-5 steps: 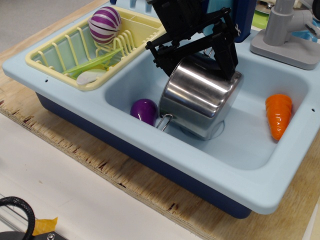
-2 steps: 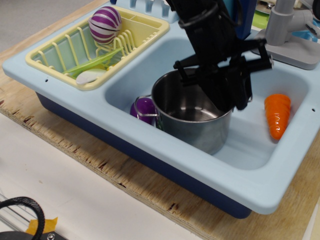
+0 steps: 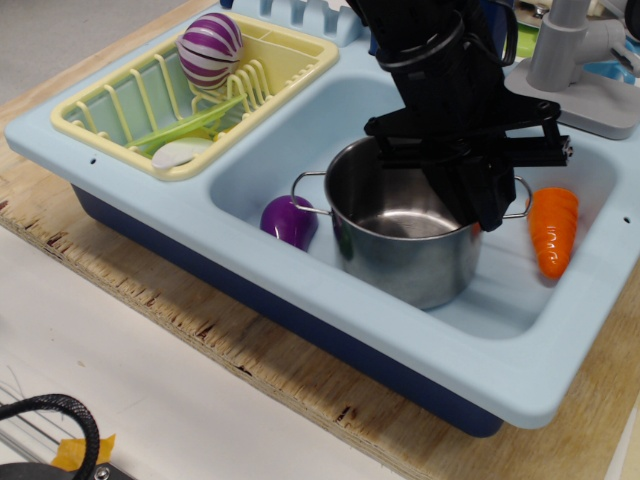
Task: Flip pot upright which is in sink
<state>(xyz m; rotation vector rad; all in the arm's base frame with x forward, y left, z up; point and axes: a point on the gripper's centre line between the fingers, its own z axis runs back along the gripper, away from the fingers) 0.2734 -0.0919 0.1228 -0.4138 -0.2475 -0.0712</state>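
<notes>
Pot (image 3: 410, 245) rotated from tilted to upright in sink (image 3: 300, 150), flip basically done; end effector (image 3: 480, 195) grip state unclear.

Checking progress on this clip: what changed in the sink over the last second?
The pot went from tipped, mouth away from the camera, to upright with its mouth up, and shifted right toward the carrot. The claw swung over with it and now reaches into the pot at its right rim. The purple ball, carrot and rack stayed put.
</notes>
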